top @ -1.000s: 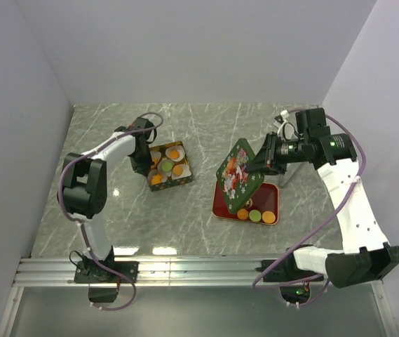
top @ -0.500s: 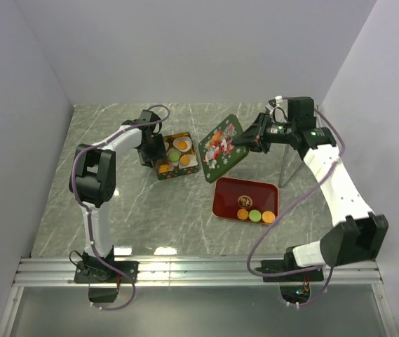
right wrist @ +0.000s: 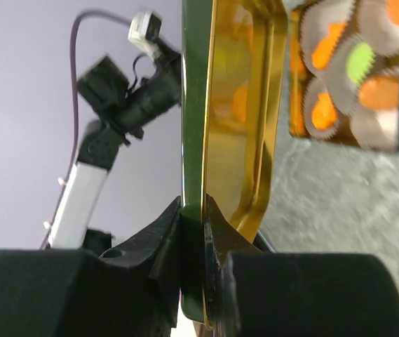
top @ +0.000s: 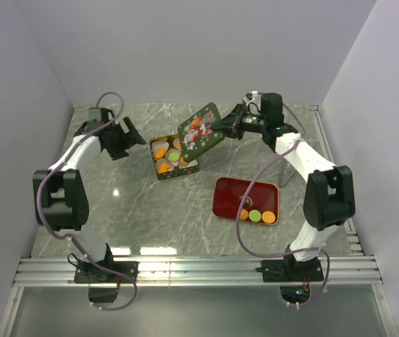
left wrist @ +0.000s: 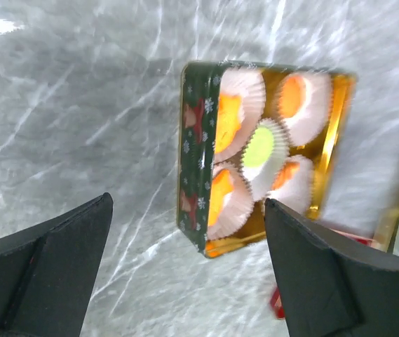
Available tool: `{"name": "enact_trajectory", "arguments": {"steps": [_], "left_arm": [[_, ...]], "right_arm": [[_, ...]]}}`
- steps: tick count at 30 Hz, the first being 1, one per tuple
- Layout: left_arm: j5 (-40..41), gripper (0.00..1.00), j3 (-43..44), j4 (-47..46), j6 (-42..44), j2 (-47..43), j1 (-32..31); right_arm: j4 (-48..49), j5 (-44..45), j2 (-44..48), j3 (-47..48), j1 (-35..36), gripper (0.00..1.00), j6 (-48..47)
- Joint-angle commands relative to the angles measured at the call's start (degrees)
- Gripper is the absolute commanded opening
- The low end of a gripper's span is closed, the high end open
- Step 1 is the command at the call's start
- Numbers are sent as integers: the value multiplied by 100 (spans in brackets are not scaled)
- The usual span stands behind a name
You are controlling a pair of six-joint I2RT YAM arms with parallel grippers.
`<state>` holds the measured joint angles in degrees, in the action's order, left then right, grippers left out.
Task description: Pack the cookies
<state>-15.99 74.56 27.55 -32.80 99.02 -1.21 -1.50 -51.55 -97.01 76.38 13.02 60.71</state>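
Robot lab enclosure: bare white walls (top: 185,49), marble-look table (top: 150,217), aluminium mounting rail (top: 199,272).

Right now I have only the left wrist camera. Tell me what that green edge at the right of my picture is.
Observer: It is the green lid, pinched at its rim by the right tool.
Operator: Say how it sits.
Observer: From the top camera it hangs tilted in the air, overlapping the far right corner of the tin. It is not seated.
Operator: Report what is left to pack.
Observer: Three cookies, orange, green and orange, lie in a row along the near edge of a red tray, to the right of the tin and nearer the arm bases.
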Motion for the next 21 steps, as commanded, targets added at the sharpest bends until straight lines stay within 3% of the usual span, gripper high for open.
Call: {"name": "enact_trajectory", "arguments": {"steps": [1, 2, 5, 12, 21], "left_arm": [[-1378, 95, -626, -1282, -279, -383, 349], [-1946, 94, -1010, -1557, -393, -471, 541], [-2661, 93, -1583, -2505, -815, -568, 762], [-3497, 91, -2358, -4018, -1360, -612, 921], [-3552, 88, -2324, -4275, -1431, -24, 921]], "right_arm": [[1887, 4, -378, -70, 324, 0, 845], [2116, 22, -493, -62, 481, 0, 985], [2916, 145, -985, 17, 737, 0, 1513], [4611, 610, -1821, 79, 1238, 0, 2760], [4667, 813, -2357, 395, 1370, 0, 2842]]}}
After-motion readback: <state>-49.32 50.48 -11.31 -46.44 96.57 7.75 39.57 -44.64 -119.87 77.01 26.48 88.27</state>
